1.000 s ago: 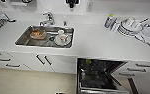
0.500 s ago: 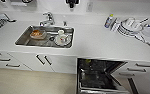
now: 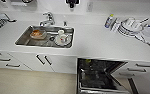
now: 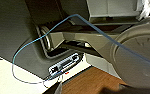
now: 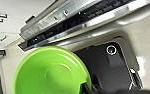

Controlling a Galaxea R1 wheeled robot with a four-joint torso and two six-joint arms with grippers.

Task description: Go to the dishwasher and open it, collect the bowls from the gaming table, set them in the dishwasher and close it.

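The dishwasher (image 3: 98, 75) stands open beneath the white bench (image 3: 96, 42), its door let down toward the robot and its dark racks exposed. Compared with the head pictures of a second and half a second ago, the whole scene sits in the same place: no shift of the camera, and the door is at the same angle.

In the right wrist view a yellow-green bowl (image 5: 51, 71) shows large, close against the open dishwasher's door edge and control strip (image 5: 66, 22). A dark part of the right pincer (image 5: 89, 87) meets the bowl's rim; the inspector judges it closed on that rim, holding the bowl. The bowl's hollow faces the camera and is empty.

The left wrist view shows the robot's own body, a blue cable (image 4: 66, 27) and a patch of brown wooden floor (image 4: 91, 82); the left pincer's state cannot be told.

Left of the dishwasher, the sink (image 3: 23, 41) in the bench holds dishes. To the dishwasher's upper right, a stack of white plates (image 3: 129, 26) rests on the bench.

Judgement: with its arm moving in the last second, the robot is at the loading step, one bowl at the dishwasher and not yet racked.
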